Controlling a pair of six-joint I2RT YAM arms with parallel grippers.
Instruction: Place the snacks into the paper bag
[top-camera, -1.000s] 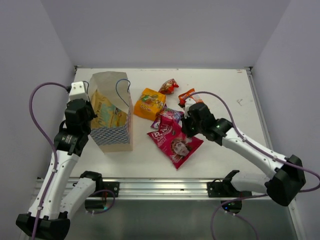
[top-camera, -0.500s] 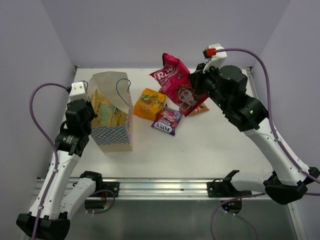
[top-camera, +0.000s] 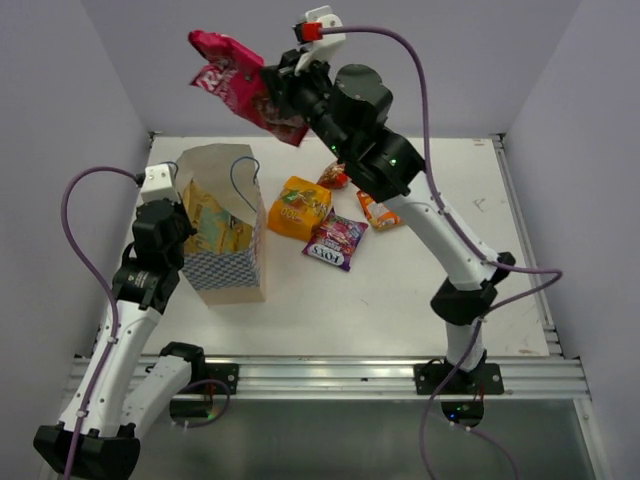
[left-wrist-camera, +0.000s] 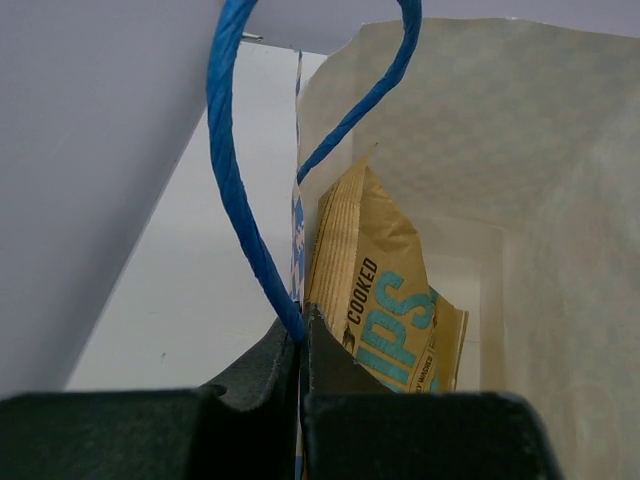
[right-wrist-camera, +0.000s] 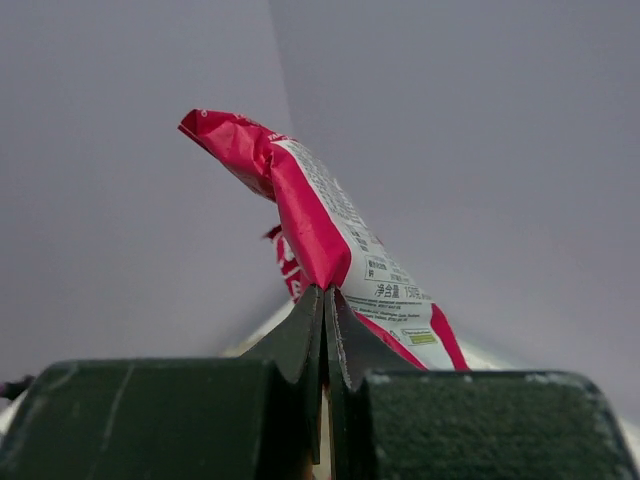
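The paper bag stands upright at the left with the tan chips bag inside it. My left gripper is shut on the bag's left rim, at the foot of a blue cord handle. The chips bag shows inside in the left wrist view. My right gripper is shut on the magenta bag and holds it high in the air, above and behind the paper bag's mouth. The yellow-orange pouch, small purple packet, small red packet and small orange packet lie on the table.
The right arm reaches over the loose packets. White walls close in the table at the left, back and right. A metal rail runs along the near edge.
My right gripper has lifted the magenta bag off the table and carried it up and to the left, from beside the packets to high over the paper bag. The left arm has not moved.
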